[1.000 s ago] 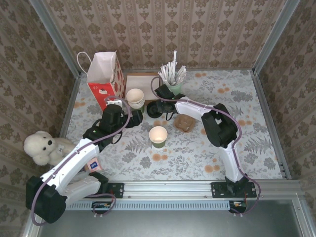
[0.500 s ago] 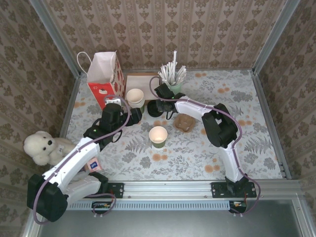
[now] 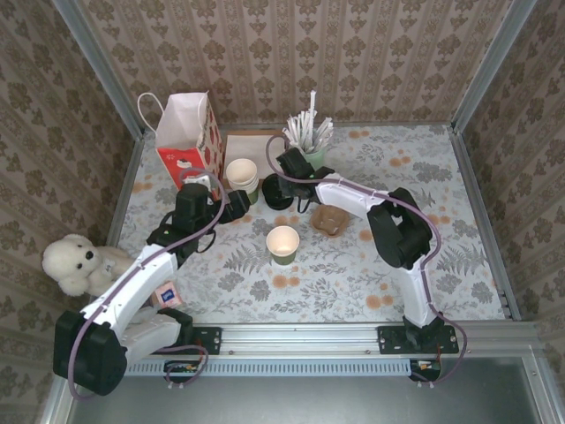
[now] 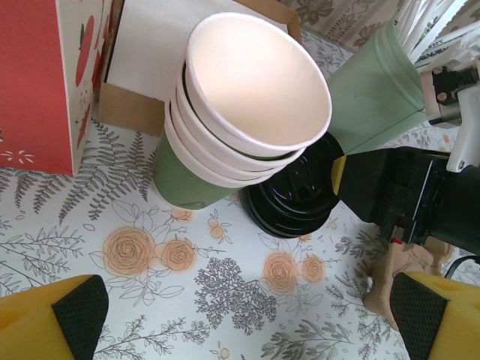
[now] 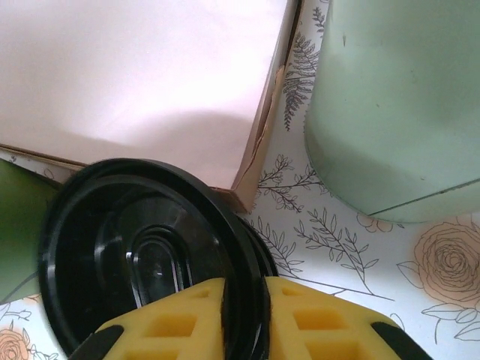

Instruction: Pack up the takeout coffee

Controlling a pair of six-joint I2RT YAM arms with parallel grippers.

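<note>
The takeout coffee (image 3: 282,245), a dark green paper cup, stands lidless mid-table with its cream inside showing. Behind it lies a stack of black lids (image 3: 275,196) (image 4: 296,191). My right gripper (image 3: 282,184) (image 5: 244,292) is shut on the rim of the top black lid (image 5: 150,255), its yellow pads pinching the edge from both sides. My left gripper (image 3: 231,210) (image 4: 247,319) hangs open over bare table, just in front of the cup stack and the lids, holding nothing.
A stack of lidless green cups (image 3: 242,177) (image 4: 247,112) stands left of the lids. A mint cup of straws (image 3: 309,146) (image 5: 405,105), a cardboard box (image 3: 252,141) and a red bag (image 3: 185,141) line the back. A brown cup carrier and a teddy (image 3: 79,263) lie nearby.
My right gripper has closed further on the lid's rim. The left arm has drawn slightly back and to the left, still open.
</note>
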